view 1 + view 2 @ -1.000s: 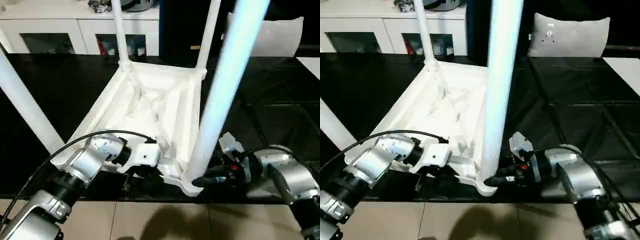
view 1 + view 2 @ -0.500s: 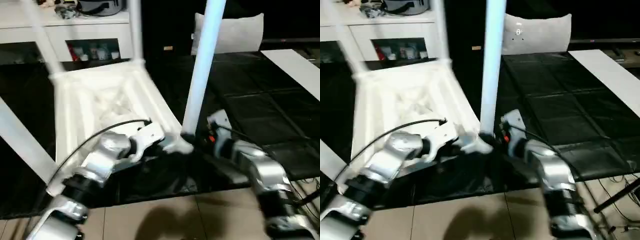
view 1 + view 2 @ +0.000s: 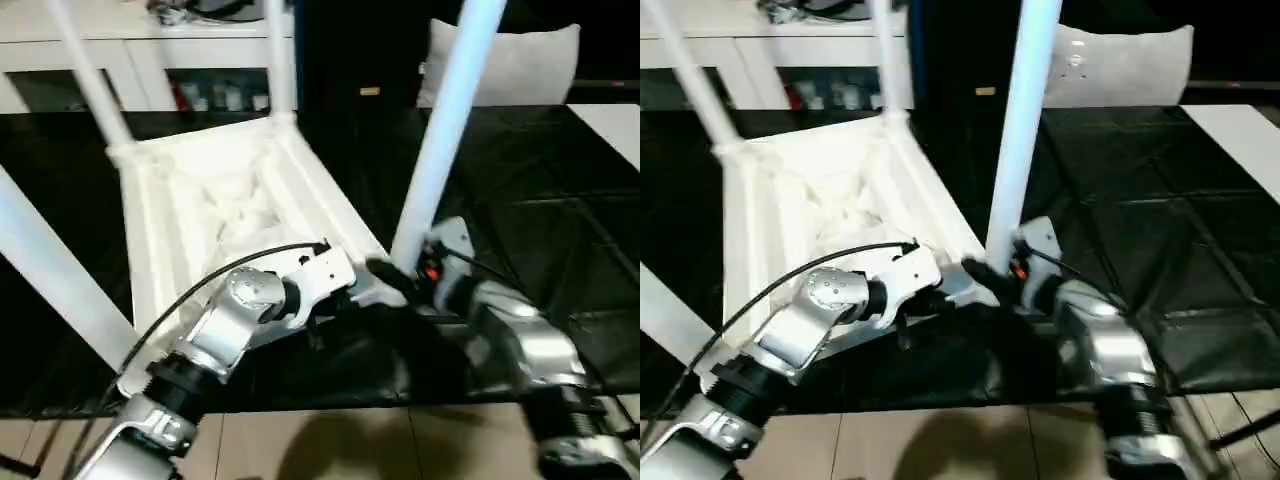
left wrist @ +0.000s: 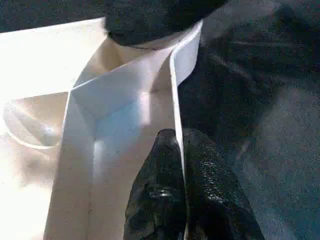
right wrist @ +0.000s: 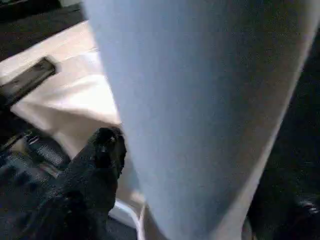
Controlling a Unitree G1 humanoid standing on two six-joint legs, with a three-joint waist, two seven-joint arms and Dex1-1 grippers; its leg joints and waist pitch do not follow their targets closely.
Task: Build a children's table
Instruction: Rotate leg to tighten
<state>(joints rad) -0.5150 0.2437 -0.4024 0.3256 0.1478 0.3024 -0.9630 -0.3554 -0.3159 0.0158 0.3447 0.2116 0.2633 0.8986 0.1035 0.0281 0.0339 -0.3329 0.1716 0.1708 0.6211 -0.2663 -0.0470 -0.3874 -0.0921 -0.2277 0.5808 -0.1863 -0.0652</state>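
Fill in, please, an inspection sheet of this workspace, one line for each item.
Surface: black mat over pale tiled floor.
Job's things: white table top upside down, four legs standing up from its corners.
Clutter: nothing seen on the mat.
Grippers: left pincer shut on the top's thin rim; right pincer beside the nearest leg's base.
Cables: black cable along the left forearm.
Surroundings: white cabinet, grey cushion.

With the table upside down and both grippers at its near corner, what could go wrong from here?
1. The left gripper pinches only the thin edge wall of the table top; a pull or twist might let it slip off.
2. The right gripper straddles the near leg close to its corner socket. If that leg isn't fully seated, a nudge could tilt it or work it loose.
3. The other legs stand tall and could be knocked by an arm.
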